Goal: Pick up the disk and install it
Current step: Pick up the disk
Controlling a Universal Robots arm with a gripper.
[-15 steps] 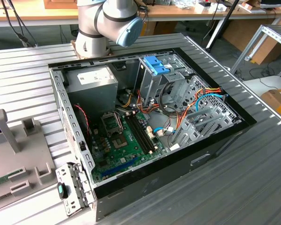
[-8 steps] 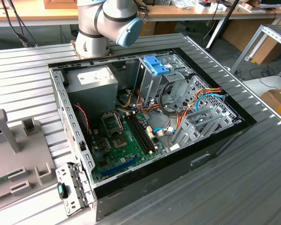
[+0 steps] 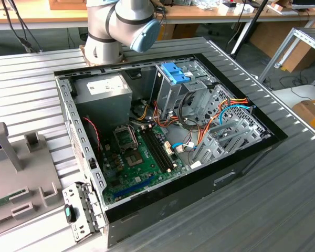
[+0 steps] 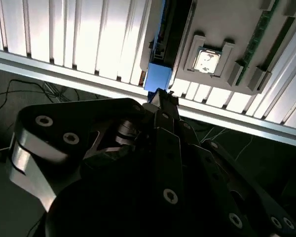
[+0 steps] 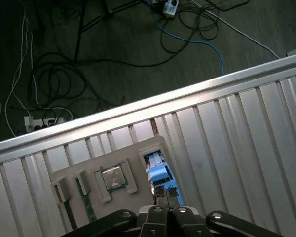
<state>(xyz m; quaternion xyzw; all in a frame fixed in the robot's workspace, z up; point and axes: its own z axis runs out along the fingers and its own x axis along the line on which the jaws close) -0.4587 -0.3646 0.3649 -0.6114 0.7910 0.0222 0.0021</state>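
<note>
- Gripper (image 4: 160, 95) (image 5: 165, 194), dark and jointed, hangs over the table's edge, its front end right at the blue end of the disk (image 4: 172, 34) (image 5: 159, 170). The claw is shut or very nearly so, but I cannot tell whether it is clamped on anything, nor whether it touches
- The disk stands on edge in a slot of the grey fixture plate (image 4: 222, 19) (image 5: 133, 163) (image 3: 21, 178), a dark body with a bright blue rail along it, outside the computer case
- Just beside the disk on the same plate, a processor (image 4: 206, 60) (image 5: 112, 177) lies flat in a square holder. Beyond that a green memory stick (image 4: 259, 34) (image 5: 86, 200) sits in a narrow slot
- The plate lies on the ribbed aluminium table (image 3: 31, 89) (image 4: 64, 34) (image 5: 237, 133), close to its edge. Past that edge, in the first wrist view, loose cables (image 5: 113, 59) lie on a dark floor
- At the exterior view's near left is the plate. In the middle of the table the open computer case (image 3: 241, 163) lies on its side, motherboard (image 3: 131, 157) facing up
- Farther in, a grey power-supply box (image 3: 102, 89) fills the case's far left corner, and a bare blue bracket (image 3: 176, 72) tops the drive cage to the right of it
- The arm's base (image 3: 102, 44) stands on the table just behind the case, and wooden workbenches (image 3: 199, 13) cross the far background
</note>
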